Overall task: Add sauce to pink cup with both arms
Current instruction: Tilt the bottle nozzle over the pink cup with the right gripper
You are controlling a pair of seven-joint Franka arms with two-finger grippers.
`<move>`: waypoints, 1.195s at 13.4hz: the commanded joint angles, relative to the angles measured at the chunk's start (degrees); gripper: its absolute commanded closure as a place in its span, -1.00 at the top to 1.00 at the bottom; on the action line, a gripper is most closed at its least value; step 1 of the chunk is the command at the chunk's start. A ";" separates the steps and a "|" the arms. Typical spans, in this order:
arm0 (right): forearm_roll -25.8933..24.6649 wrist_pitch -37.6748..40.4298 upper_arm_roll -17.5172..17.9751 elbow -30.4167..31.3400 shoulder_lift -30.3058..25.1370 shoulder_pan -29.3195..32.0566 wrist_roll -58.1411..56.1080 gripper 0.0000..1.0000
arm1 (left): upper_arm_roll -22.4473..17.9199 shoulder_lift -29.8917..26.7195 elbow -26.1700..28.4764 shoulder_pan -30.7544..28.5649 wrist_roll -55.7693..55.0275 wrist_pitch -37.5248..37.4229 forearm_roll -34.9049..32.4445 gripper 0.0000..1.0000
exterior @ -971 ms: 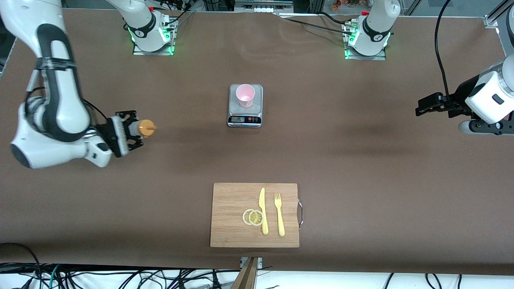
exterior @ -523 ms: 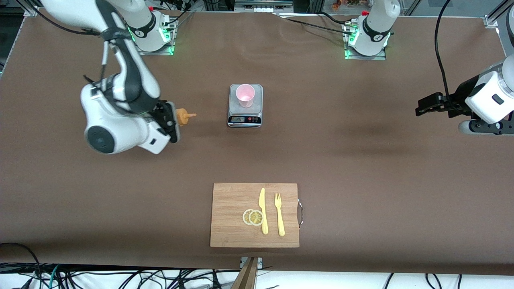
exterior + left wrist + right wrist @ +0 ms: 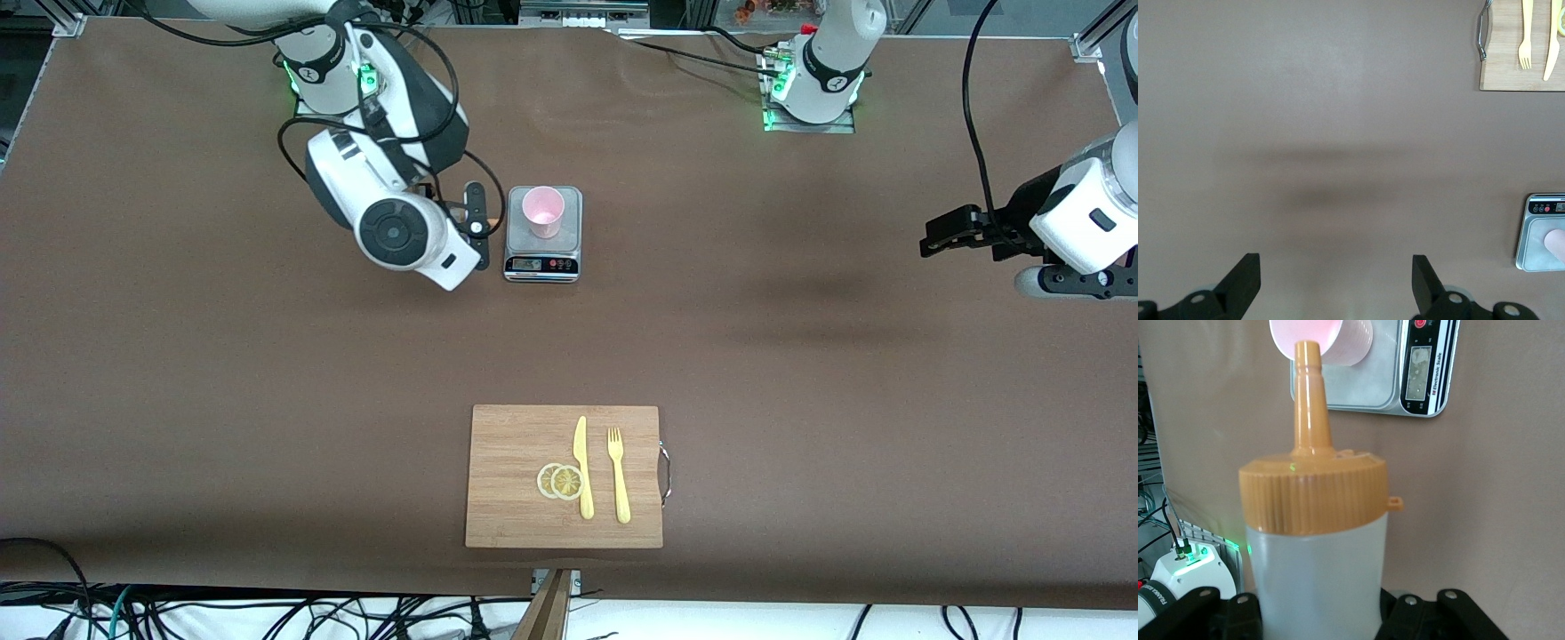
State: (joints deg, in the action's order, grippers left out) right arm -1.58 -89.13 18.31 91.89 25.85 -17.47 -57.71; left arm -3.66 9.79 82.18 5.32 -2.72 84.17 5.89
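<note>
The pink cup [image 3: 543, 212] stands on the grey scale [image 3: 569, 203] in the middle of the table. My right gripper [image 3: 480, 227] is just beside the scale, on the side of the right arm's end. It is shut on the sauce bottle [image 3: 1315, 573], which my wrist hides in the front view. In the right wrist view the orange nozzle [image 3: 1308, 393] points at the cup's rim [image 3: 1345, 343]. My left gripper [image 3: 947, 233] waits open and empty over the left arm's end of the table, and shows in the left wrist view [image 3: 1335, 283].
A wooden cutting board [image 3: 507, 471] lies nearer the front camera, with a yellow knife [image 3: 582, 467], a yellow fork [image 3: 618, 476] and two lemon slices [image 3: 560, 481] on it. The scale's display [image 3: 1418, 367] faces the front camera. Brown tabletop surrounds everything.
My right arm has swung with the sauce bottle from the right arm's end of the table to beside the scale. The left arm has not moved.
</note>
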 commanded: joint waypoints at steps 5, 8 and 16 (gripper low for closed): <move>-6.42 0.54 1.03 1.98 -0.10 -6.25 10.06 -0.90 | -0.21 0.85 -1.76 0.31 1.49 -0.94 -0.44 1.00; -8.61 0.62 1.21 2.15 1.04 -9.15 14.28 -0.90 | -0.21 0.85 -1.76 0.31 1.49 -0.94 -0.44 1.00; -11.25 0.63 1.29 3.65 2.10 -11.53 17.63 -0.90 | -0.21 0.94 -1.76 0.31 1.49 -0.94 -0.44 1.00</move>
State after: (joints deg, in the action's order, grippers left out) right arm -11.16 -89.12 19.23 95.22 28.31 -28.48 -41.43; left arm -3.65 9.85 82.18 5.32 -2.72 84.17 5.89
